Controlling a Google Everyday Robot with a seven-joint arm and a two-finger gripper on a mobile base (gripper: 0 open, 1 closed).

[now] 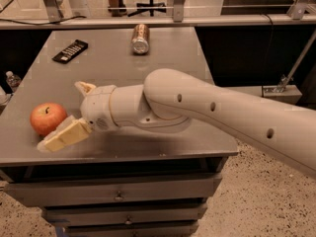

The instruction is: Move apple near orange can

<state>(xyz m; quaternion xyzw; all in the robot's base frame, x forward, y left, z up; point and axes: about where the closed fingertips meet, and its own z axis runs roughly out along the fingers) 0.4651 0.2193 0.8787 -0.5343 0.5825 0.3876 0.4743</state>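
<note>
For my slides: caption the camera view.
Open tool beside the apple at the table front; orange can lying on its side at the back.

Dim light; soft shadow under tool (63, 115) beside apple (47, 118)
</note>
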